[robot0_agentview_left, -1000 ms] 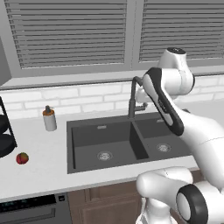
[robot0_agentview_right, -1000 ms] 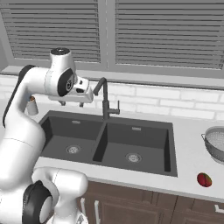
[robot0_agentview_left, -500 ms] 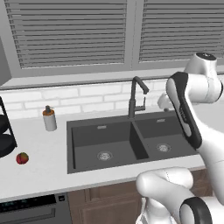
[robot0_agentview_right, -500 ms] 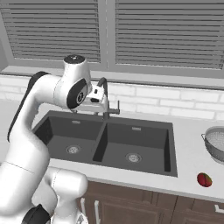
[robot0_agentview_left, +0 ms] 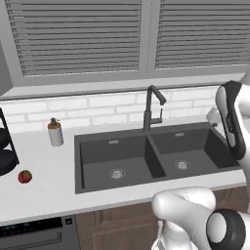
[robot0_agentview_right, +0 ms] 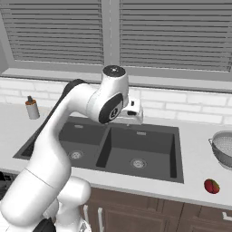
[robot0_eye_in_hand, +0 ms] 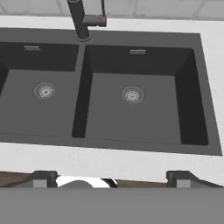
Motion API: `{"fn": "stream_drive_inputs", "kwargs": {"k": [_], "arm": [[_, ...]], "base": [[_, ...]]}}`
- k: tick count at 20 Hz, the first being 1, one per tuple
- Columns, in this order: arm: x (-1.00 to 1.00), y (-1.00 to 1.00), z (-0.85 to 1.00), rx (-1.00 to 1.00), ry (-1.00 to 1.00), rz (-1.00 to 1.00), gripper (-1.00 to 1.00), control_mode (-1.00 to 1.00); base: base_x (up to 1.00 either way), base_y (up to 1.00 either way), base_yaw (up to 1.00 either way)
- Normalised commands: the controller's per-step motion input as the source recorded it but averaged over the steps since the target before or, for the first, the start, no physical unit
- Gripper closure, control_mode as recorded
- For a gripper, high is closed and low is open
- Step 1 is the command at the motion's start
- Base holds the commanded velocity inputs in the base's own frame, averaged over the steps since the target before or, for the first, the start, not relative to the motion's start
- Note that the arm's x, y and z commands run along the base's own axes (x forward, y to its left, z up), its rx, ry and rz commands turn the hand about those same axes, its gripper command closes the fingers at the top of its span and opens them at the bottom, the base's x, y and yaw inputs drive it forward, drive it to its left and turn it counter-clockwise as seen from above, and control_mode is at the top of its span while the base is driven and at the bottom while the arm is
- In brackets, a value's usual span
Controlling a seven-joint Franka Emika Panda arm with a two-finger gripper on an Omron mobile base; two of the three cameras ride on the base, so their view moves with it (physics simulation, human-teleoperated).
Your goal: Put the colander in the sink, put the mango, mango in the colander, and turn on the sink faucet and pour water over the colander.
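Observation:
The dark double-basin sink (robot0_agentview_left: 122, 146) (robot0_agentview_right: 158, 136) (robot0_eye_in_hand: 131, 61) lies in the white counter, both basins bare down to their silver drains. The gooseneck faucet (robot0_agentview_left: 152, 105) (robot0_eye_in_hand: 78, 17) stands behind the divider. On the counter right of the sink rests the wire-mesh colander (robot0_agentview_right: 223, 148), with one red mango (robot0_agentview_right: 211, 186) in front of it. A second mango (robot0_agentview_left: 24, 177) lies far left of the sink. My gripper (robot0_eye_in_hand: 113, 179) hovers above the sink's front edge, looking down into the basins, open with nothing between its fingertips (robot0_eye_in_hand: 43, 178).
A small grey soap dispenser (robot0_agentview_left: 55, 132) (robot0_agentview_right: 31, 108) stands on the counter left of the sink. A dark rack (robot0_agentview_left: 6, 151) sits at the far left edge. Brick backsplash and shuttered windows run behind; cabinet doors below.
My arm has swung rightward and forward from beside the faucet to above the sink. The mangos, colander and cameras have stayed put.

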Motion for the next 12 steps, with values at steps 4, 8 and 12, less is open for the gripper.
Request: {"fn": "stream_drive_inputs", "kwargs": {"k": [4,8,12], "arm": [[0.01,-0.91,-0.17,-0.03,0.02,0.0,-1.0,-1.0],[0.06,-0.81,-0.24,-0.05,0.02,0.0,-1.0,-1.0],[0.09,-0.71,-0.29,-0.07,0.01,0.0,-1.0,-1.0]], "base": [[0.0,0.0,0.0],[0.0,0.0,0.0],[0.0,0.0,0.0]]}}
